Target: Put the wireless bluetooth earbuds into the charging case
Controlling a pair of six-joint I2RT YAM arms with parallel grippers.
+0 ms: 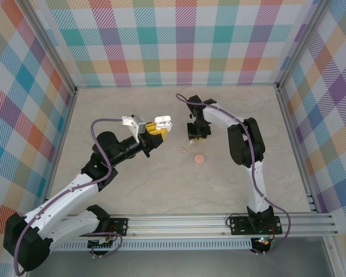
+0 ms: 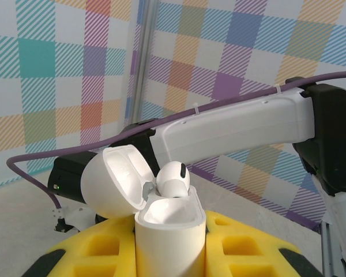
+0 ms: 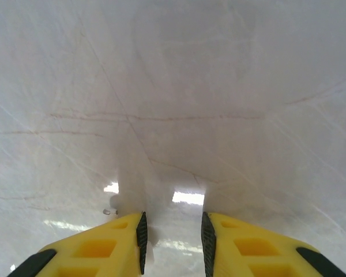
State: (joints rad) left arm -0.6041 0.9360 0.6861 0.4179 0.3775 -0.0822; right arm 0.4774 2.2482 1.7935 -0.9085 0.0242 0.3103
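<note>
Left fingers (image 2: pixel 104 249) clamp the charging case (image 2: pixel 170 234) upright, lid (image 2: pixel 112 182) open leftward; right fingers (image 3: pixel 98 249) stand apart.

Base of charging case (image 2: pixel 170 234) cut by bottom edge; earbud (image 2: pixel 173 178) stem hidden inside it.

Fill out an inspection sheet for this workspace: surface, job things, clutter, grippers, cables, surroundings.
Surface: beige marbled table, no spills seen.
Job's things: case upright, lid open; one earbud sits in it, head sticking up.
Clutter: pink disc and pinkish bit lie apart on the table.
Grippers: left gripper shut on the case; right gripper open, low over the table, a white earbud at its left finger.
Cables: purple cables run along both arms, no snag seen.
Surroundings: plaid walls; metal rail at the near edge.
</note>
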